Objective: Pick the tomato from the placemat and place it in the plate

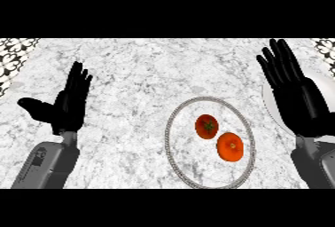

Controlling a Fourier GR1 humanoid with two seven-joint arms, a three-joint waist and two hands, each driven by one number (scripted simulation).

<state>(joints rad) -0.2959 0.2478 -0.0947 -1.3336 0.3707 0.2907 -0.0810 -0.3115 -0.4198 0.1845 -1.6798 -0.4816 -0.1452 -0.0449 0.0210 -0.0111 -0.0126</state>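
One pale marbled worktop (144, 66) fills the view, seen from steeply above. At its two top corners, one at the left (14, 57) and a smaller one at the right, are patches of black-and-white patterned surface, cut off by the frame, so what they belong to is hard to tell.

Two grey forearms come up from the lower edge, each ending in a black hand. The left hand (68, 106) is over bare worktop at the left, its fingers straight and close together, thumb spread out to the side, holding nothing. The right hand (301, 102) is at the far right, its fingers straight and slightly fanned, also holding nothing.

One round placemat (169, 133) lies between the hands, nearer the right one. It is marbled like the worktop, so mainly its beaded rim shows.

One white plate (325, 86) lies at the right edge. The right hand covers most of it and the frame cuts it off, so only slivers show on either side of the hand.

Two tomatoes rest on the placemat. The upper tomato (207, 126) shows a green stem. The lower tomato (230, 146) is just beside it, to its lower right. Neither hand touches them.
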